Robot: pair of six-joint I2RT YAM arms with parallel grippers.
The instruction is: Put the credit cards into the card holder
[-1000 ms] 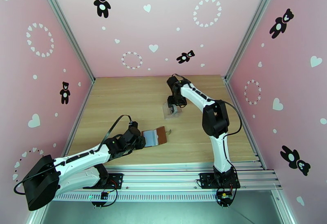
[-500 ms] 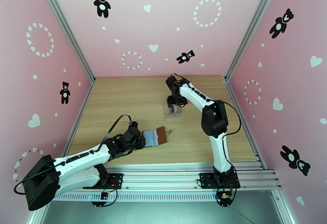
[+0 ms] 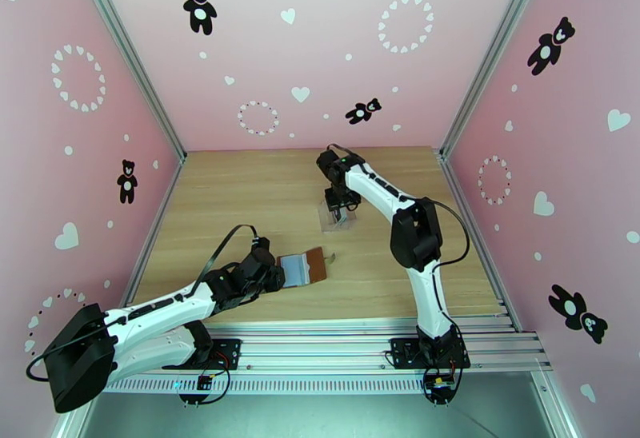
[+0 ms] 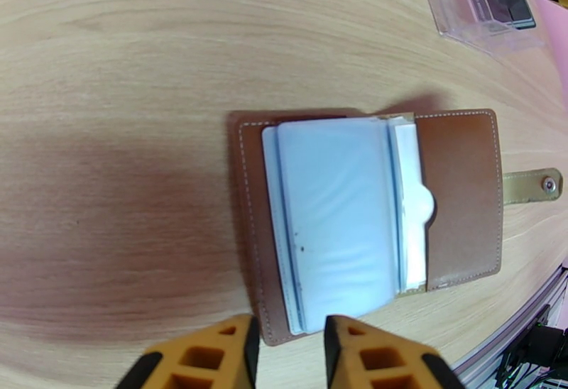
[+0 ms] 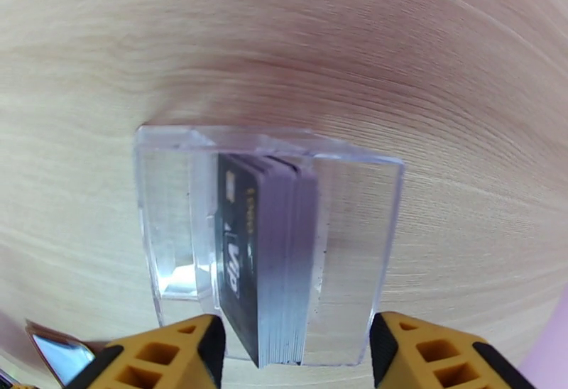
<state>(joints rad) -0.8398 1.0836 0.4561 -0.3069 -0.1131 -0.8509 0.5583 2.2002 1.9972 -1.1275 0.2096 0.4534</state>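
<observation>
- Credit cards (image 5: 266, 263) are straddled by the right gripper (image 5: 295, 344). Its jaws are spread wide with nothing clasped yet, one finger (image 5: 177, 355) close beside the front card's face and the other well off.
- The cards are packed on edge as a thin, dark, glossy stack, and pale lettering is seen on the foremost one.
- The stack is held upright by a clear plastic case (image 5: 355, 241), a hard boxy stand with thick see-through walls. The cards' upper edges are thereby exposed, which is judged to suit a pinch from above.
- The left gripper (image 4: 287, 344) is set at the near edge of the card holder (image 4: 454, 192), its jaws parted by a narrow gap with nothing caught between them.
- Whether its tips are pressed down on the leather cannot be told from this angle, though steadying the holder for loading is the likely purpose.
- The card holder is laid open and flat, well apart from the case. It has brown stitched leather-look covers, cloudy grey-blue pockets (image 4: 334, 213) fanned in the middle, and a snap tab (image 4: 532, 186) stretched out at one side.
- Everything is borne by a smooth, pale wood-grain table (image 5: 284, 42).
</observation>
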